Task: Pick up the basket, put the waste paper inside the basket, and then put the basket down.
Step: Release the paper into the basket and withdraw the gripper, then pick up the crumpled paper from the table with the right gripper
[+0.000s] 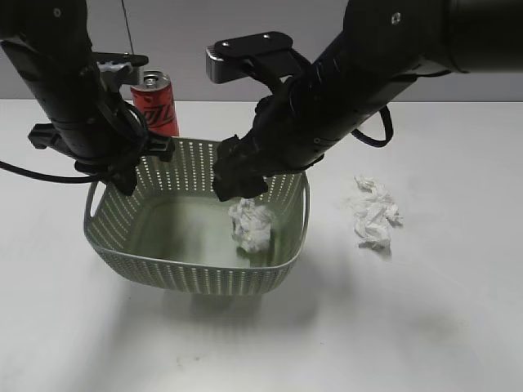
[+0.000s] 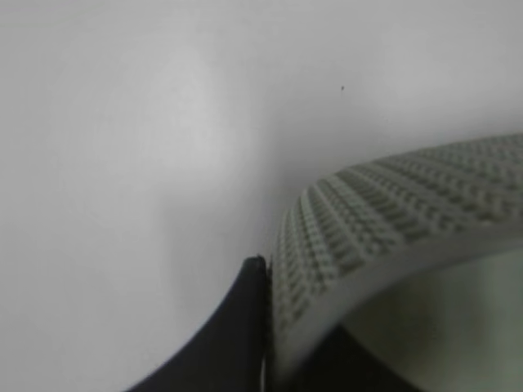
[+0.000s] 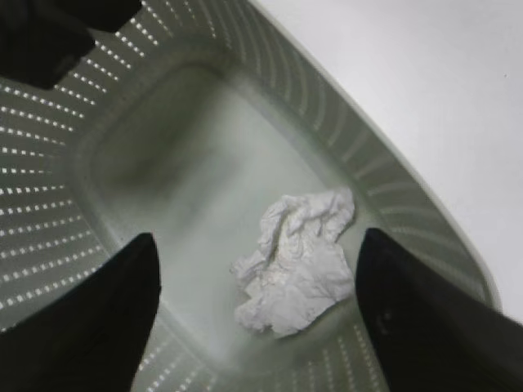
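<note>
Hidden and cut-off parts
The left arm covers the can's (image 1: 155, 104) left side; the left wrist view shows the basket (image 2: 384, 220) blurred, mostly out of frame.
</note>
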Available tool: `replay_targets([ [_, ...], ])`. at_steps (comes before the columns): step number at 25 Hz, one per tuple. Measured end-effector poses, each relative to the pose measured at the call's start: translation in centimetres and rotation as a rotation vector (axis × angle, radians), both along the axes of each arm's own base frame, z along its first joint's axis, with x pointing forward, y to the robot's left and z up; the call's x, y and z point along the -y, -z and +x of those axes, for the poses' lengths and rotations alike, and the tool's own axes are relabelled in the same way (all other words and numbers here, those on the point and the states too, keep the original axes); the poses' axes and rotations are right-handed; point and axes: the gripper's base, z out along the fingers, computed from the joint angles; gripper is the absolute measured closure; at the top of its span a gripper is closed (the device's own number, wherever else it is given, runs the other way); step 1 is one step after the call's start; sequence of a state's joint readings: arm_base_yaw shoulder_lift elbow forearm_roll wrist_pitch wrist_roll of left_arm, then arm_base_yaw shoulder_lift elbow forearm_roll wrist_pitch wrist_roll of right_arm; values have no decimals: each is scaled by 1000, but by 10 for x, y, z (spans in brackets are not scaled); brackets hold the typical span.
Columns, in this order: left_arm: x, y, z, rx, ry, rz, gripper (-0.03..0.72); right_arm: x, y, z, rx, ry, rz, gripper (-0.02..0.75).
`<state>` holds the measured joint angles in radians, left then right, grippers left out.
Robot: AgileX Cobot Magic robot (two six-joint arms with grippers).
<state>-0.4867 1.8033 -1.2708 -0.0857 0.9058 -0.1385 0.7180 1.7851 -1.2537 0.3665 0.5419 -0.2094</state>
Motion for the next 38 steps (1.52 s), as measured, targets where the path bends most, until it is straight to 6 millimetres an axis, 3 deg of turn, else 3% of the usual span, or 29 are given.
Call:
replay_targets([
  [2,0,0,0,-1,1,1,688,0,-1,-1,-13,-15,-15,133],
  [5,0,0,-1,-8,1,4,688,10,-15,4,-18,-26,-68,102],
  [10,-1,0,-1,-12,2,6,688,65,-45,31,2,156,-96,143],
  [14,0,0,-1,-9,1,3,688,107,-37,53,-66,339,-118,170],
  [18,0,0,-1,-7,1,0,688,122,6,62,-197,480,-187,176],
  [23,0,0,0,2,-1,-5,688,120,69,68,-365,538,-279,180],
  [26,0,0,0,2,-2,-5,688,119,97,71,-420,554,-313,204],
  [30,0,0,0,0,-1,-4,688,119,119,72,-459,551,-344,298],
  [33,0,0,0,0,-1,-3,688,119,119,72,-445,529,-347,498],
  [35,0,0,0,-1,1,-2,688,119,112,72,-427,519,-338,655],
  [38,0,0,0,-1,-1,-1,688,117,78,70,-351,494,-289,717],
])
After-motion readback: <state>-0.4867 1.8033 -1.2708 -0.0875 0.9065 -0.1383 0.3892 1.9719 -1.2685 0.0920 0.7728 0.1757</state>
